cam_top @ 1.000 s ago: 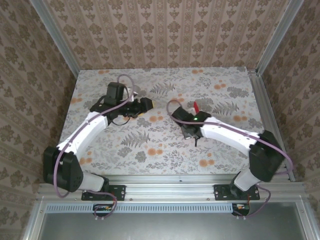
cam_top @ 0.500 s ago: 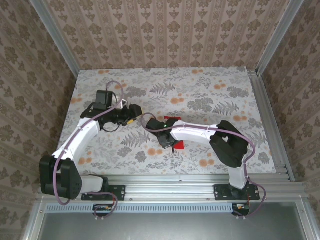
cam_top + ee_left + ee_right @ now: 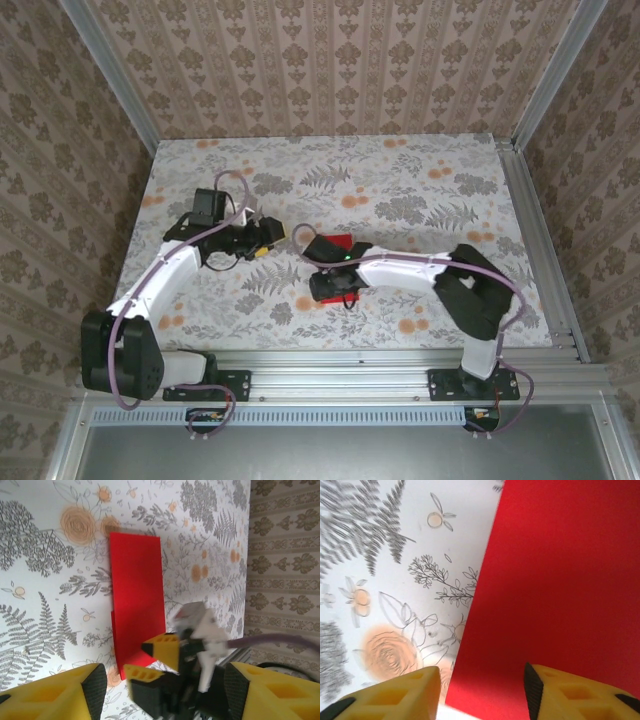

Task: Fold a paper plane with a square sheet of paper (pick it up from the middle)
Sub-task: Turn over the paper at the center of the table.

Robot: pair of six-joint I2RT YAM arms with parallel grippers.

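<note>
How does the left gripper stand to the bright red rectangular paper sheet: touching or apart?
Apart. Top external view shows patterned table between left gripper and sheet.

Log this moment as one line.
paper: folded, flat on table | right pincer: open, over paper's near end | left pincer: open, empty, off the paper

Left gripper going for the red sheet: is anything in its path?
Yes. The right gripper, jaws open, hangs over the end of the sheet of paper nearest the left gripper, directly between the two. The sheet's far end is unobstructed.
</note>
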